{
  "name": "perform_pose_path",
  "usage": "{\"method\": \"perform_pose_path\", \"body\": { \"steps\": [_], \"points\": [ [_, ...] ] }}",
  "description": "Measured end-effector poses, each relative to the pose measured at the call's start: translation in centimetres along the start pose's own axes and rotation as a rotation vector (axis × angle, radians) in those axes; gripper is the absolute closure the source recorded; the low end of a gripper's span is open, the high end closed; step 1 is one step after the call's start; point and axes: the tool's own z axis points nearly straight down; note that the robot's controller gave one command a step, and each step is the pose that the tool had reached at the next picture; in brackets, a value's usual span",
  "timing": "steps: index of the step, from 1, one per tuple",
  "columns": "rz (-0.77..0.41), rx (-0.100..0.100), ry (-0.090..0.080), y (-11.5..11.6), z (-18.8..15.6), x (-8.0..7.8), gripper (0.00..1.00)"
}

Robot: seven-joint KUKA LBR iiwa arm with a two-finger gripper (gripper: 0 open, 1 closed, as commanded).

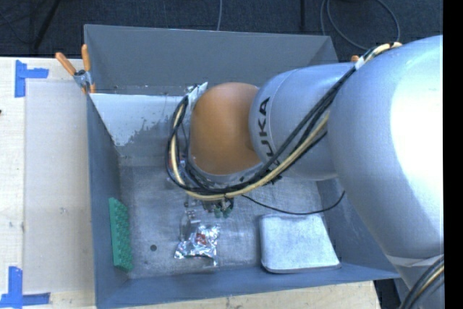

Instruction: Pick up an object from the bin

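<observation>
1. A grey metal bin (pixel 101 155) is seen from above. A large silver robot arm (pixel 376 141) reaches in from the right and ends in a rounded orange cover (pixel 221 127) looped with black and yellow cables.
2. The tool (pixel 208 212) pokes out below the orange cover, over the middle of the bin floor. Whether it is open or closed cannot be told.
3. Just beside the tool, on the side nearer the front wall, lies a crumpled silver foil packet (pixel 197 244) with a small red patch. It is scrunched into an uneven lump, so no clear long axis shows. Whether the tool touches it cannot be told.
4. A green bumpy strip (pixel 120 235) lies by the left wall, its long axis running from back to front.
5. A pale, flat rectangular pad (pixel 298 242) rests in the front right corner, its longer side running left to right.
</observation>
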Motion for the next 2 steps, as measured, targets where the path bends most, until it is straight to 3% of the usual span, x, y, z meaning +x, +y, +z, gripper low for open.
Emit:
{"method": "perform_pose_path", "body": {
  "steps": [1,2],
  "points": [
    [0.13,0.002,0.004,-3.51,0.7,6.43,0.0],
    [0.132,-0.001,0.002,-3.43,0.56,6.28,1.0]
  ]
}}
